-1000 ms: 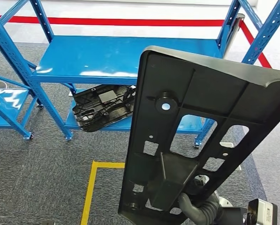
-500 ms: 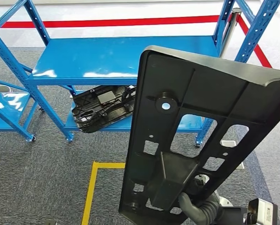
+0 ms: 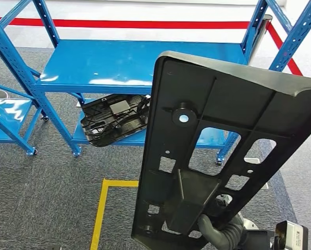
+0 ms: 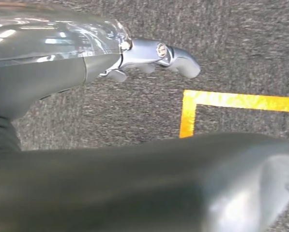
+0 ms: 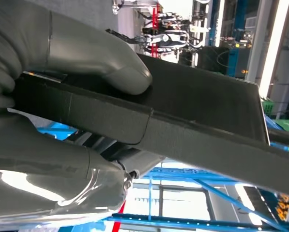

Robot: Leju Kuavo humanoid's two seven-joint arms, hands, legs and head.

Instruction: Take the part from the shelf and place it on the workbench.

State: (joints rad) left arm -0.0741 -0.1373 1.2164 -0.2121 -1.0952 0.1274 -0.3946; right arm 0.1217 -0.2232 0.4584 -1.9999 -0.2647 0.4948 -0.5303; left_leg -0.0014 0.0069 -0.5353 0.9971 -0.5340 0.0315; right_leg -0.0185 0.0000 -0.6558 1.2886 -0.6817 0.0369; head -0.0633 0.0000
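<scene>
A large black plastic part point(image 3: 224, 135), ribbed and full of cut-outs, stands tilted close in front of me in the head view. My right hand point(image 3: 220, 232) grips its lower edge from below. In the right wrist view the thumb point(image 5: 98, 58) presses on the part's flat edge point(image 5: 194, 121), with the fingers underneath. A second black part point(image 3: 114, 119) lies on the lower level of the blue shelf point(image 3: 138, 60). My left hand point(image 4: 62, 72) hangs over the grey carpet with its fingers point(image 4: 161, 53) stretched out, holding nothing.
The blue shelf's upper board is bare. Another blue rack point(image 3: 8, 112) stands at the left. Yellow floor tape point(image 3: 102, 208) marks a corner on the carpet, and it also runs below my left hand as the yellow tape point(image 4: 223, 100). A red line point(image 3: 146, 24) runs behind the shelf.
The whole picture swayed slightly aside and back, so the camera moved. The part sits the same way in my right hand.
</scene>
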